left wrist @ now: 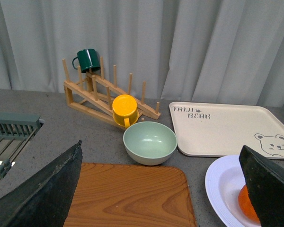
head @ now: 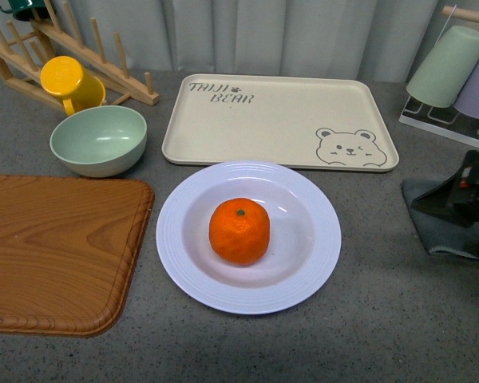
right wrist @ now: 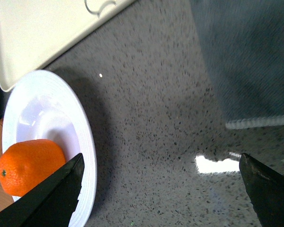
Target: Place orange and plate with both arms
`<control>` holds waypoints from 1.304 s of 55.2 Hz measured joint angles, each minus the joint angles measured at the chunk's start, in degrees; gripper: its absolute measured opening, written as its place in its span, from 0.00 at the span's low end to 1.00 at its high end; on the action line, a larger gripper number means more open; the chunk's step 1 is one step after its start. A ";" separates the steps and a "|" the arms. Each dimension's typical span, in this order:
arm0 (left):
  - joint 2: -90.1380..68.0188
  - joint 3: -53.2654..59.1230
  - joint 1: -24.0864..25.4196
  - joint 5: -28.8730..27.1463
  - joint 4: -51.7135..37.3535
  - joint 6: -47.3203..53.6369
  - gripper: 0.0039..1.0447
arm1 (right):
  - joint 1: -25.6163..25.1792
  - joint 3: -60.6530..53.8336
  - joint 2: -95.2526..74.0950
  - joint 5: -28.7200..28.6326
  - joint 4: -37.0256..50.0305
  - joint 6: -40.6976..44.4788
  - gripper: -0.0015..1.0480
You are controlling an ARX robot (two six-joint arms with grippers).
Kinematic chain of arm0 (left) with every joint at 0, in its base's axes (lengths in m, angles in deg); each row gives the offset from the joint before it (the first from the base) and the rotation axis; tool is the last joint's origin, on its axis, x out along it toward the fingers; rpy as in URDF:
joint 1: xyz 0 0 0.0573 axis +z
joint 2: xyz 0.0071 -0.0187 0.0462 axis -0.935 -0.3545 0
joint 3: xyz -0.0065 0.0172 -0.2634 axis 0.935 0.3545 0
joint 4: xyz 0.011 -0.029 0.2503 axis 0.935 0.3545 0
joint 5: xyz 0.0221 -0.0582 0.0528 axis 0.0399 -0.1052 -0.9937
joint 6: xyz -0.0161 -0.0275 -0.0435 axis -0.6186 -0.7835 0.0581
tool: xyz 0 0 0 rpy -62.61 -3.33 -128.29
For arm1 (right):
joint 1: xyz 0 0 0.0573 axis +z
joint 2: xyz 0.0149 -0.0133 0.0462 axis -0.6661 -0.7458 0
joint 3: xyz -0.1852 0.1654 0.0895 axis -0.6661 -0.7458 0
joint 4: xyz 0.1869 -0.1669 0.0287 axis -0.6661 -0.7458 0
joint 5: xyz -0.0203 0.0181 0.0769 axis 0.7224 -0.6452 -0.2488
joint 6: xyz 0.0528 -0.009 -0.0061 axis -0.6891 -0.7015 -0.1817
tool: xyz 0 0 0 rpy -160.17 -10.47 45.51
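white plate (head: 174, 239) on the bench (head: 383, 319) carries the orange (head: 239, 231) loose at its centre. left fingers (left wrist: 47, 194) and right fingers (right wrist: 52, 198) spread wide, empty. risk: an uneven lift would likely roll the fruit off. only the left wrist view shows the green mug (left wrist: 87, 59) whole; the front view crops it.

I am working at a kitchen counter: a speckled grey worktop (head: 367, 319) backed by a pale curtain (head: 303, 36). A wooden drying rack (left wrist: 104, 94) holds a green mug (left wrist: 87, 60) and a yellow mug (head: 70, 84), and tumblers (head: 447, 68) drain mouth-down (off to my right). A cutting board (head: 56, 247), a bowl (head: 98, 140), a bear-printed serving tray (head: 271, 120) and a white plate (head: 172, 231) lie about.
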 joint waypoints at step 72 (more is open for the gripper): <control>0.02 0.00 0.00 0.00 0.00 0.00 0.94 | 13.16 13.38 -22.36 -12.37 8.61 -21.49 0.20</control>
